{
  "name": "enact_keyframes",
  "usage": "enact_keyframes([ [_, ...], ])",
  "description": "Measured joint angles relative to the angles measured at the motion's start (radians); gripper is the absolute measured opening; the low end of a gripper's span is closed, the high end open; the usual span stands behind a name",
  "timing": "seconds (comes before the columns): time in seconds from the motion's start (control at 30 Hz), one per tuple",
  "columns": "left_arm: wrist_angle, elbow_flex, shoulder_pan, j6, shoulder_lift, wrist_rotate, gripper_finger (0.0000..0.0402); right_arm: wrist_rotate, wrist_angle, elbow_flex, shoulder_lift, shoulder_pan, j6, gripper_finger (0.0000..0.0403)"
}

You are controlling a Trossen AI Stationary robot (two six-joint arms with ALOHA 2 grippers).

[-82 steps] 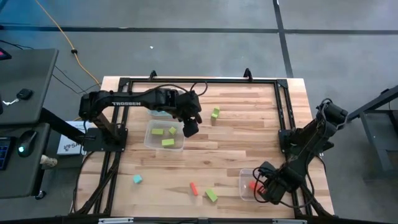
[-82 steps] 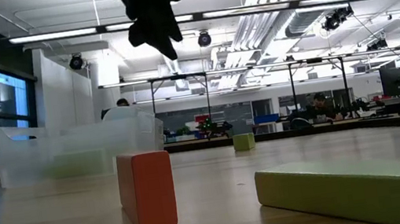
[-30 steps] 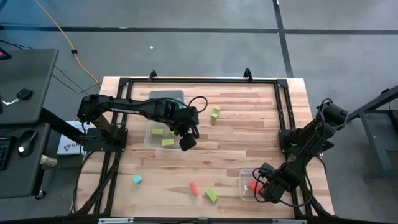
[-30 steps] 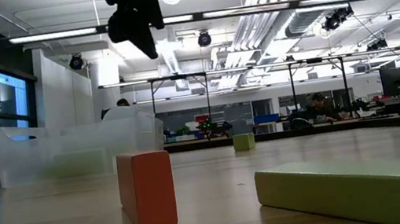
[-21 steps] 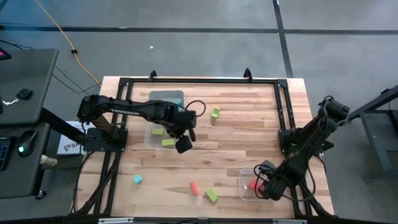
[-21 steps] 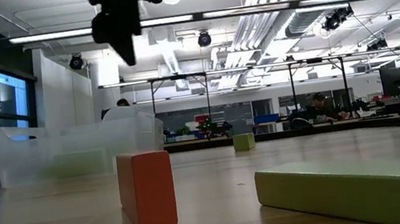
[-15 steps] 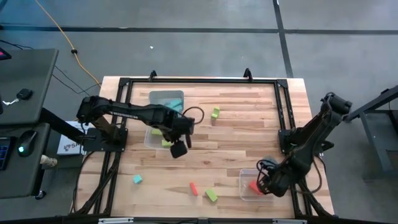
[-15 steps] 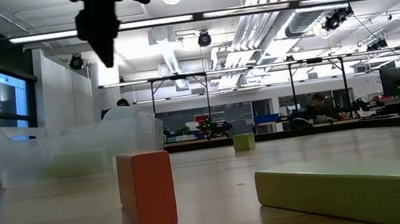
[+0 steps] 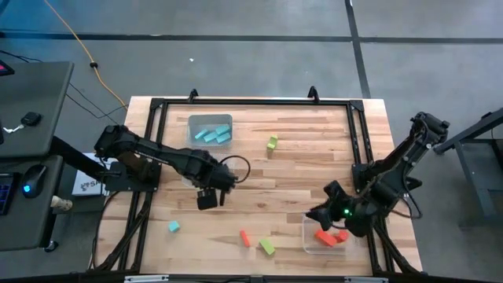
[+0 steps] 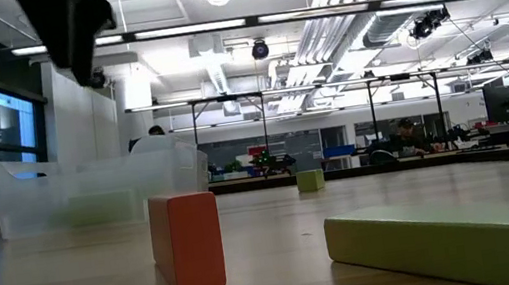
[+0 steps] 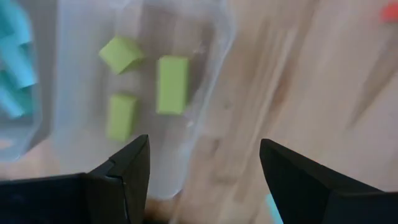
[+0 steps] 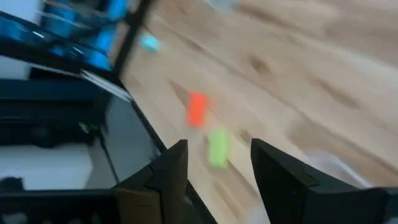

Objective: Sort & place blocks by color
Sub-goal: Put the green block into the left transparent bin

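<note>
My left gripper (image 9: 207,200) hangs open and empty above bare wood, just near of the clear bin (image 11: 208,93) that holds three lime green blocks (image 11: 171,84). My right gripper (image 9: 317,213) is open and empty at the far left corner of the clear bin (image 9: 308,245) holding red-orange blocks (image 9: 326,236). Loose on the table lie a cyan cube (image 9: 173,226), a red-orange bar (image 9: 244,238), a green bar (image 9: 267,247) and a green cube (image 9: 271,143). Cyan blocks (image 9: 211,134) sit in the far bin. In the right wrist view my right gripper (image 12: 214,177) looks toward the red-orange bar (image 12: 197,109) and the green bar (image 12: 217,148).
A black frame (image 9: 357,134) borders the table on all sides. Open wood lies in the table's middle, between the bins. In the low view the red-orange bar (image 10: 187,244) and the green bar (image 10: 461,236) stand close to the camera, and the green bin (image 10: 100,191) farther back.
My left gripper has moved away from above the green bin toward the table's near edge and left. My right gripper has come up out of the red-orange bin and moved toward the table's far-left, uncovering the red-orange blocks inside.
</note>
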Motion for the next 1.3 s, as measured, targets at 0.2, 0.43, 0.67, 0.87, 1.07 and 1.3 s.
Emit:
enact_keyframes([
  [0.2,-0.106,-0.001,-0.053,0.0,-0.031,-0.053,0.0241,0.071,0.223,0.0,0.0,-0.098,-0.24,0.0165],
  [0.43,-0.1,-0.067,-0.094,-0.051,-0.176,-0.08,0.0241,0.12,0.528,0.0,0.001,-0.195,-0.52,0.0165],
  [0.67,-0.08,-0.162,-0.1,-0.117,-0.341,-0.087,0.0241,0.059,0.829,0.0,0.002,-0.29,-0.824,0.0165],
  [0.87,-0.048,-0.232,-0.101,-0.148,-0.456,-0.093,0.0241,-0.055,1.014,0.0,0.009,-0.383,-0.974,0.0166],
  [1.07,-0.01,-0.305,-0.101,-0.169,-0.548,-0.094,0.0241,-0.08,1.019,0.0,0.036,-0.423,-0.943,0.0186],
  [1.3,0.041,-0.377,-0.101,-0.184,-0.616,-0.095,0.0241,-0.102,1.006,0.001,0.109,-0.424,-0.828,0.0217],
])
